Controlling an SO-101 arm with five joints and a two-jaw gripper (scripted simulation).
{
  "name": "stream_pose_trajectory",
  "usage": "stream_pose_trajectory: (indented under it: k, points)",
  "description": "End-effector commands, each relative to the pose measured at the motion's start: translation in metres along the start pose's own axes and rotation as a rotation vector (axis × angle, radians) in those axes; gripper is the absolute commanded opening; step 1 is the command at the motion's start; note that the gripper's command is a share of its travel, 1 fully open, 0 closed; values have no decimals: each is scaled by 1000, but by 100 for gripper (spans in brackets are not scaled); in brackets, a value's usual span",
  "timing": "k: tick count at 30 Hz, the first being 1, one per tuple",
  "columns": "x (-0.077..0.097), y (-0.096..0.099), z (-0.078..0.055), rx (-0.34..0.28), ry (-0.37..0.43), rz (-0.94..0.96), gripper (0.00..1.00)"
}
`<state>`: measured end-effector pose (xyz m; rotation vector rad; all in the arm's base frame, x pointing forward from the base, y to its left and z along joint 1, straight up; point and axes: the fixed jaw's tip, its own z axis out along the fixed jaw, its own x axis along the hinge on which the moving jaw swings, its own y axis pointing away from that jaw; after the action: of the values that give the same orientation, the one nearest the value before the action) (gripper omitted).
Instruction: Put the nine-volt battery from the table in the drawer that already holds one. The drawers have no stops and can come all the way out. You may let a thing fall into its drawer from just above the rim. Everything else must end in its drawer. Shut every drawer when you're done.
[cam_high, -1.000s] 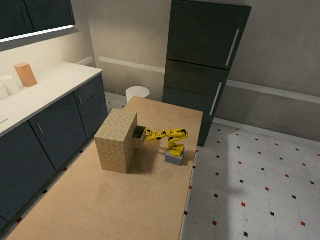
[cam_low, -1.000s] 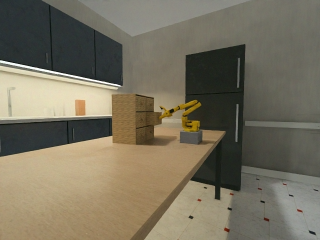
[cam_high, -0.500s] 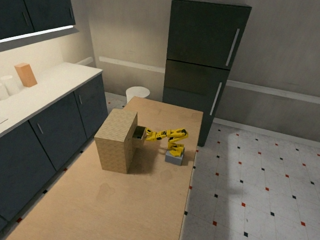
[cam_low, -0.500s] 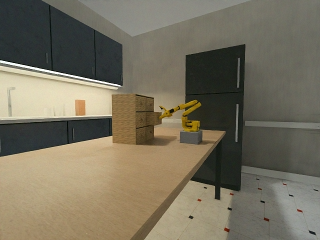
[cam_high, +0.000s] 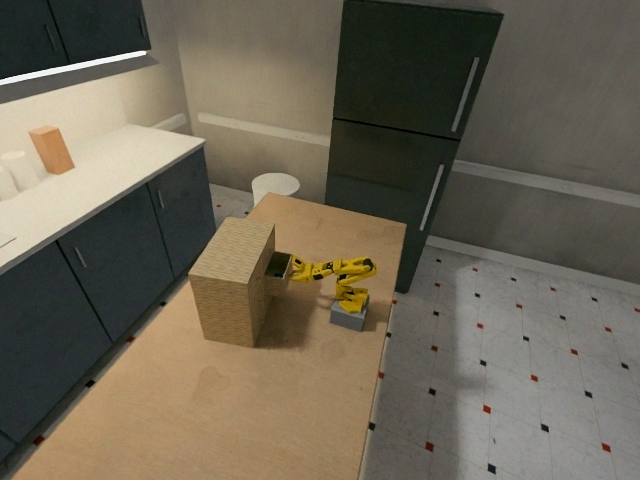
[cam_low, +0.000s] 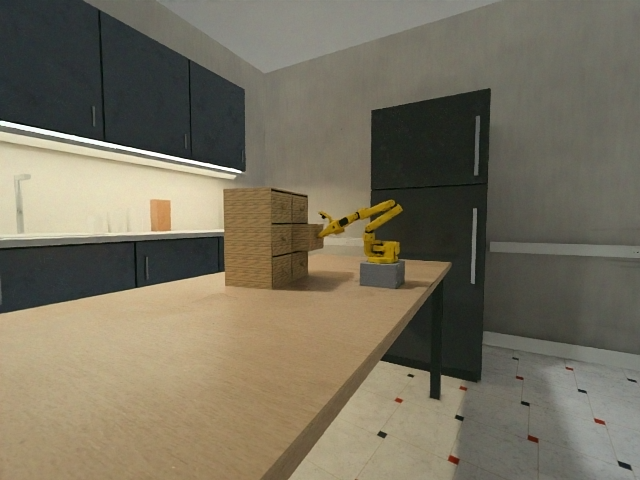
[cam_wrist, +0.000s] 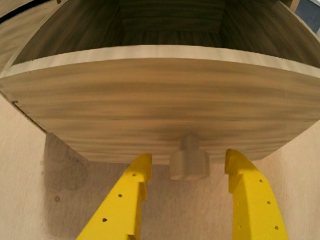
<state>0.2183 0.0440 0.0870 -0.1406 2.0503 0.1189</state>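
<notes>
The wooden cabinet has two columns of drawers in three rows. The far-column middle drawer stands pulled out; the other drawer fronts that show in the exterior view look shut. My gripper is open with nothing held, at the front of the open drawer. In the wrist view its fingers stand on both sides of the round knob, with gaps. Something small and dark shows inside the drawer in the top view, too small to identify. No nine-volt battery can be made out on the table.
The arm's grey base block stands on the wooden table, facing the cabinet. The table's long edge runs close behind the base. A dark fridge stands beyond the table's far end.
</notes>
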Motion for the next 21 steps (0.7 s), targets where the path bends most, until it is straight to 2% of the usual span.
stream_pose_trajectory:
  k: [1,21]
  points:
    - [2,-2,0,9,2,1,21]
    - [4,-2,0,9,2,1,21]
